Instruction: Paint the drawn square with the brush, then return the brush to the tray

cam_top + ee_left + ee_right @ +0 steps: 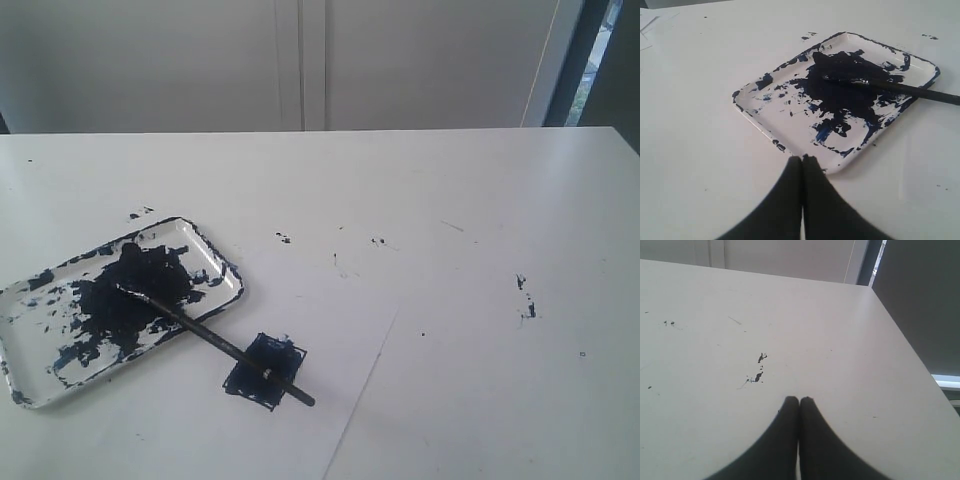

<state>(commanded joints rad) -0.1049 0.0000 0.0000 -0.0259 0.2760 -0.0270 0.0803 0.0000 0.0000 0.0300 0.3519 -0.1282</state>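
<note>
The white tray point(215, 255), blotched with dark blue-black paint, lies at the left of the table. The brush point(215, 343) rests with its bristle tip in the tray's paint blob, and its handle runs out over the rim and across the drawn square point(265, 371). That square on the white paper sheet point(330, 330) is smeared dark inside. In the left wrist view the tray point(765, 130) and brush point(910, 90) show beyond my left gripper point(802, 159), which is shut and empty near the tray's rim. My right gripper point(799, 400) is shut over bare table. Neither gripper appears in the exterior view.
Small dark paint specks point(526, 297) dot the table at the right, with more near the middle point(284, 238). The table's right edge point(910, 345) shows in the right wrist view. A pale wall stands behind the table.
</note>
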